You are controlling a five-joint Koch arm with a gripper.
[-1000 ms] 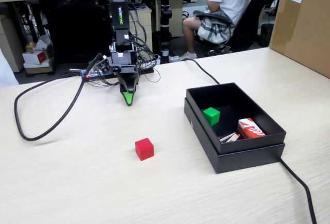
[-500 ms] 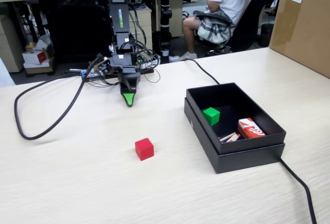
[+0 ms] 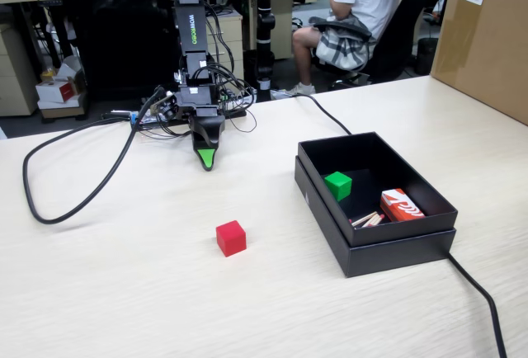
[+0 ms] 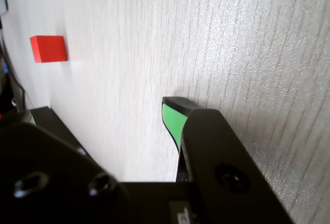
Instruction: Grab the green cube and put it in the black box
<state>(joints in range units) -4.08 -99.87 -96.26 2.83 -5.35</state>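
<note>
The green cube [image 3: 337,185] lies inside the black box [image 3: 396,256], near its left wall, at the right of the fixed view. My gripper [image 3: 206,158] hangs tip-down over the table well to the left of the box, close to the arm's base. In the wrist view the gripper [image 4: 100,114] shows a wide gap of bare table between its green-padded right fingertip [image 4: 173,120] and the dark left jaw. It is open and holds nothing. Neither the green cube nor the box shows clearly in the wrist view.
A red cube [image 3: 231,237] [image 4: 49,48] sits on the table in front of the gripper. A red-and-white packet [image 3: 402,205] and small sticks [image 3: 367,219] also lie in the box. Black cables [image 3: 49,209] loop at left; a brown carton [image 3: 487,36] stands back right.
</note>
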